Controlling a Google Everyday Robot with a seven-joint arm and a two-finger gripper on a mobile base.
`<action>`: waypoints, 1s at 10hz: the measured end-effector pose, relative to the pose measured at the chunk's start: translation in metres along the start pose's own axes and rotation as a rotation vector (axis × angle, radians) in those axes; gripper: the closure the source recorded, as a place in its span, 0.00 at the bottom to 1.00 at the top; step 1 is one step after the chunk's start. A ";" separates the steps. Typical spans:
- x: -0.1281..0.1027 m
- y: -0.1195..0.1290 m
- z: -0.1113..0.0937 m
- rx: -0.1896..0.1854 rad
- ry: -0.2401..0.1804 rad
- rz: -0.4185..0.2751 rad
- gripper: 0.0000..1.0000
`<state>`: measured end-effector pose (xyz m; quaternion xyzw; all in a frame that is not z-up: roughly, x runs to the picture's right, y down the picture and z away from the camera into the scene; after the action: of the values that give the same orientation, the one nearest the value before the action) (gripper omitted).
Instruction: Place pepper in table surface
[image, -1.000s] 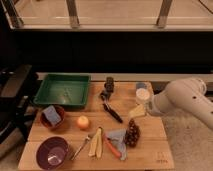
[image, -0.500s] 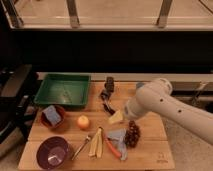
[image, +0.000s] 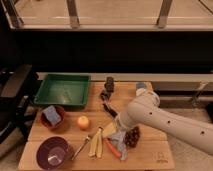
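The desk is a light wooden plank top. At its near edge on the left stands a purple bowl. A metal fork lies just right of the bowl, and beside the fork lie pale yellow strips.

The pepper lies flat on the desk just right of the strips, touching a blue-grey cloth. Dark grapes sit right of the cloth.

The white arm reaches in from the right. Its end effector is high over the desk, well above the cloth and the pepper. Its jaws stand apart, and the pepper is not between them.

Farther back, an orange rests near the middle of the desk. To its left, a brown bowl holds a blue sponge.

At the far left corner sits a green tray. A black utensil and a dark block lie right of the tray. A white cup stands at the far edge. A black chair stands left of the desk.
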<state>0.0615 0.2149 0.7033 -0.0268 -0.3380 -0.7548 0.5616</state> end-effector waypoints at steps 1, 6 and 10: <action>-0.008 -0.002 0.009 0.014 -0.017 -0.004 0.20; -0.041 -0.034 0.040 0.070 -0.086 -0.045 0.20; -0.048 -0.057 0.058 0.135 -0.130 -0.078 0.20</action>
<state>0.0101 0.2941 0.7000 -0.0247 -0.4244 -0.7483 0.5092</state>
